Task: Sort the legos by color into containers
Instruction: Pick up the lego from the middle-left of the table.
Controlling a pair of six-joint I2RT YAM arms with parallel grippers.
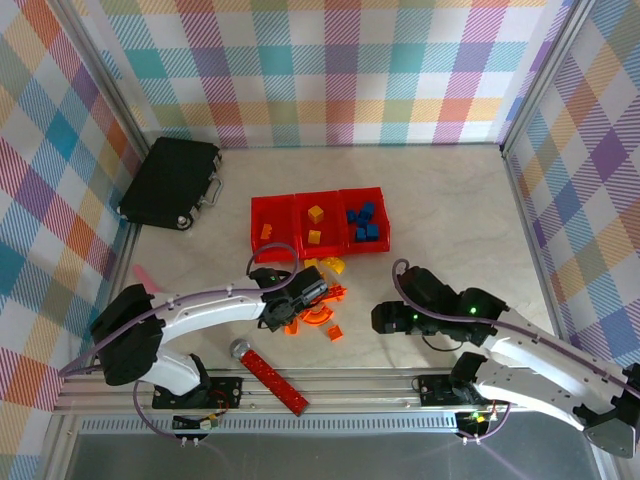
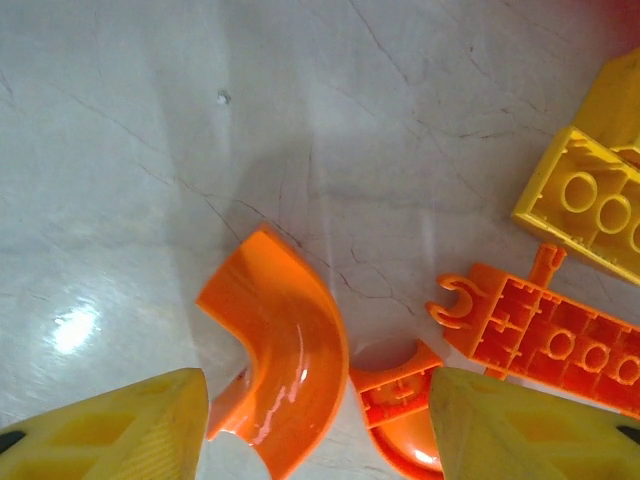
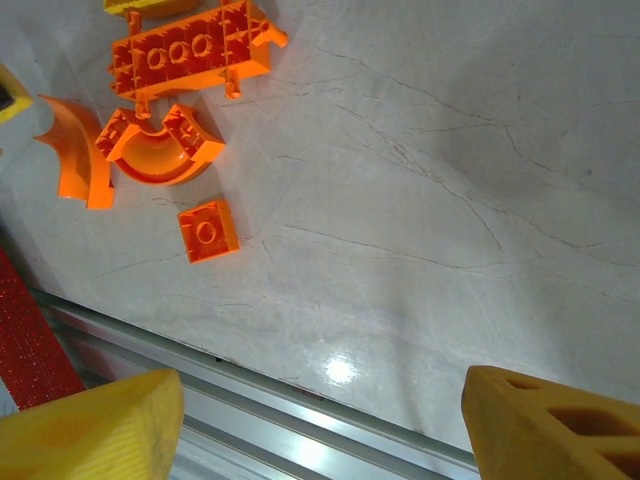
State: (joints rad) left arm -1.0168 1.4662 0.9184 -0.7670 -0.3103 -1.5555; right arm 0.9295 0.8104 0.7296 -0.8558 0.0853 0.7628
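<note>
Centre-low in the overhead frame, my left gripper (image 1: 320, 291) sits over the loose legos (image 1: 318, 318), jaws apart, with an orange arch (image 2: 290, 350) lying between the fingers (not pinched). Just right of the pile, my right gripper (image 1: 384, 318) is part open, holding nothing. The containers (image 1: 272, 210) are just above, with bricks inside.

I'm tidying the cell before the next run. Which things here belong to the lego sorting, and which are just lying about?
Belongs to the job:
- orange arch
- orange plate
- yellow brick
- small orange brick
- blue bricks, already binned
- red bins

Just lying about:
- black case
- red bar
</note>
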